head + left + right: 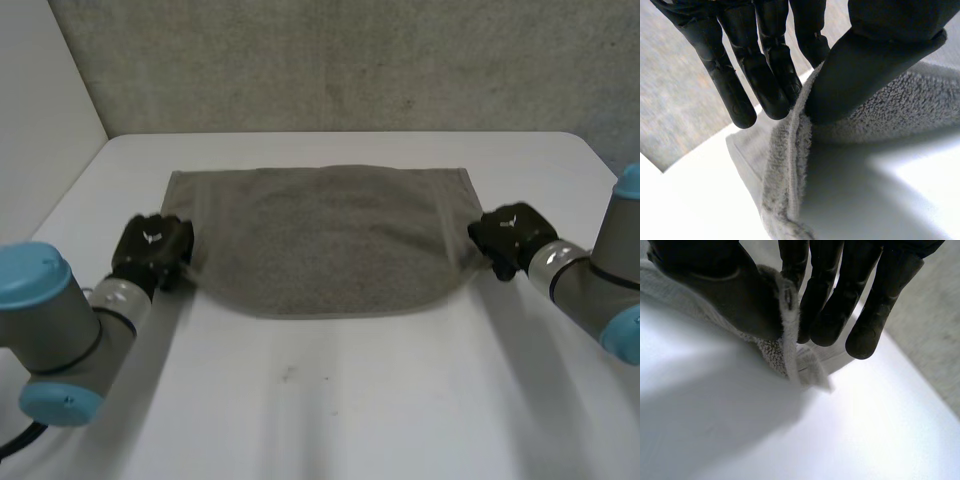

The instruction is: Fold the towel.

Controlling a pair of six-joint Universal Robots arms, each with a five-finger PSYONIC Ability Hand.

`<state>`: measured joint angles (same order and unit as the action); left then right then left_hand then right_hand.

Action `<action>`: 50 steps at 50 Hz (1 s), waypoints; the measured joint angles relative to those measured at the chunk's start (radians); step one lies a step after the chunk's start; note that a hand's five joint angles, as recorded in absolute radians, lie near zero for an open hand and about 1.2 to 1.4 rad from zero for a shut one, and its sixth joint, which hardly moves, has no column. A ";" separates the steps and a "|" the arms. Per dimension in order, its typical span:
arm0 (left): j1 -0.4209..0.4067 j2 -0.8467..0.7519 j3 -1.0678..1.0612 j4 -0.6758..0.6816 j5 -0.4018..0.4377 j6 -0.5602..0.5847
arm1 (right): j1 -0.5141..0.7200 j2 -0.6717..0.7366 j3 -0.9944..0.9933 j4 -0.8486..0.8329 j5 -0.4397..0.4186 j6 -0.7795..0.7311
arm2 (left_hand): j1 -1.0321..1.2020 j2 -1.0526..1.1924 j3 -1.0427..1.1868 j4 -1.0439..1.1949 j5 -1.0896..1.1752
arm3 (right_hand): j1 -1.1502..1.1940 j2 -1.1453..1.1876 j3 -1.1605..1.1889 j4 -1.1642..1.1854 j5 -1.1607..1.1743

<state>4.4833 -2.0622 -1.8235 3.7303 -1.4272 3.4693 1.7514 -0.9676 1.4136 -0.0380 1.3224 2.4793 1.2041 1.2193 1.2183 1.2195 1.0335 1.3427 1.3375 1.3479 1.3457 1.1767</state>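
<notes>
The left hand (152, 245) is at the left side of the towel (330, 240), close to its near corner. It holds the hem tight between its thumb and its straight fingers. The towel is grey and fuzzy and sits in the middle of the white table (330, 400). Its far edge lies flat, and its near edge sags in a curve between the two hands, so the near corners look lifted a little. I think the towel is soft, light and floppy. It will not stay stiff, so the middle will droop when the corners go up. The fuzzy cloth should not slip much in a pinch. The near corners look like good places to hold, and both hands should move together so that the fold comes out straight. The right hand (510, 235) is at the right side of the towel, close to the other near corner, and pinches the hem the same way. Past the towel's far edge there is a grey wall (350, 60), well apart. I see nothing around the towel that would get in the way.
</notes>
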 measured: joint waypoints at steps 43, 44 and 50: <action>0.133 0.577 -0.352 -0.388 0.160 0.238 | -0.225 -0.402 0.313 0.482 -0.015 -0.380 | -0.010 -0.002 -0.002 -0.003 -0.004 | 0.000 0.000 0.000 0.000 0.000; 0.136 0.595 -0.357 -0.405 0.170 0.241 | -0.231 -0.416 0.319 0.502 -0.017 -0.404 | -0.010 -0.002 -0.002 -0.003 -0.004 | 0.000 0.000 0.000 0.000 0.000; 0.171 0.701 -0.346 -0.493 0.269 0.252 | -0.263 -0.479 0.278 0.516 -0.086 -0.433 | -0.010 -0.002 -0.001 -0.002 -0.004 | 0.000 0.000 0.000 0.000 0.000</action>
<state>4.6548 -1.3615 -2.1700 3.2376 -1.1584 3.7212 1.4884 -1.4465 1.6920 0.4777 1.2366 2.0460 1.1943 1.2174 1.2169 1.2171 1.0291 1.3428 1.3376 1.3481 1.3457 1.1767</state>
